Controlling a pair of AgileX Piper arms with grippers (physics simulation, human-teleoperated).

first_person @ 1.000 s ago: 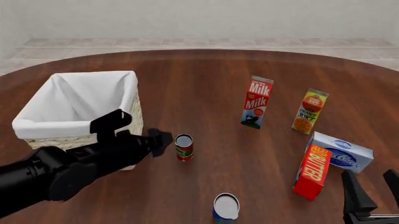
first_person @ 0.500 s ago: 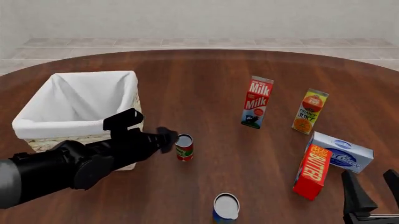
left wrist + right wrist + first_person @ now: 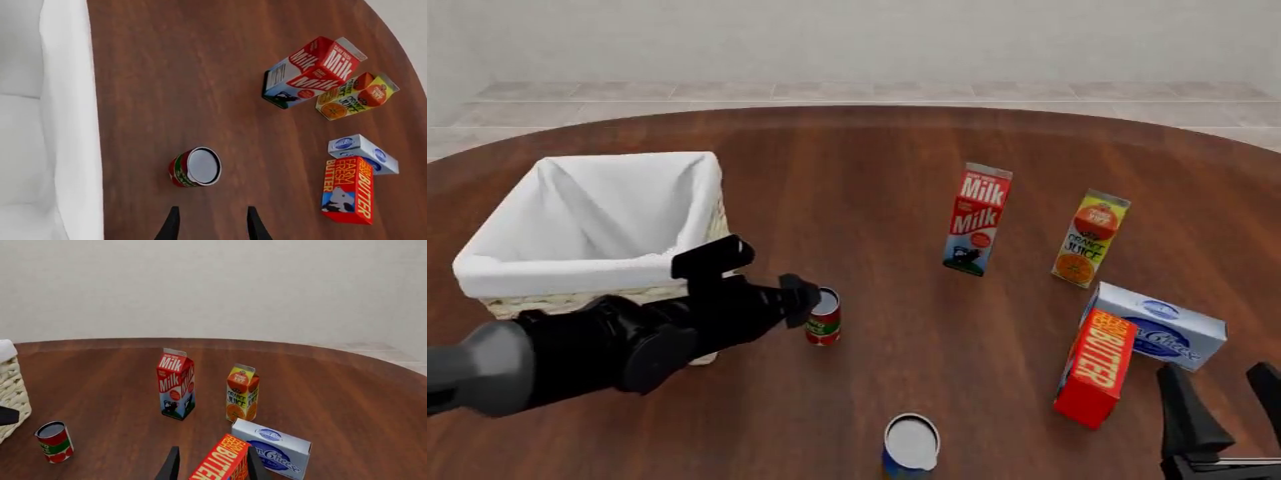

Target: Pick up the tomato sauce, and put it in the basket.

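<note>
While the left gripper [image 3: 208,225] hangs with jaws spread just short of the tomato sauce [image 3: 822,318], which stands upright on the table [image 3: 868,190] beside the basket [image 3: 601,235], an off-centre approach could tip the can or graze the wicker.

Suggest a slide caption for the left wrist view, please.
Open left gripper nearing the upright tomato sauce beside the basket.

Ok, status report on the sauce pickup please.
Left hand open, just short of tomato sauce. Can upright on table beside basket. Right hand open, idle. Path clear.
</note>
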